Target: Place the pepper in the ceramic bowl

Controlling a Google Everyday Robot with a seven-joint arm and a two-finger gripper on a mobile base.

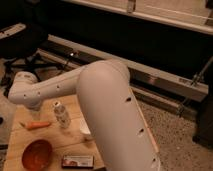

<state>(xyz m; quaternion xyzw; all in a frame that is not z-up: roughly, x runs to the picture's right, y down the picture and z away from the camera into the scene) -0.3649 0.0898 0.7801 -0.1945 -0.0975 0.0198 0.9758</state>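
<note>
The pepper [37,125] lies on the desk [65,144], left of frame, above the ceramic bowl [37,154] and apart from it. The gripper [33,103] hangs above the pepper (open or closed, I cannot tell).

The smooth white plastic arm [107,115] hides the tool, near a matt pale wooden bench [56,145] and a glossy round orange-red ceramic bowl [37,155].

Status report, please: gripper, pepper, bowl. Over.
Gripper not in view; arm above table, left side. Pepper lies on table, beyond ceramic bowl, apart. Bowl empty. Nothing between them.
</note>
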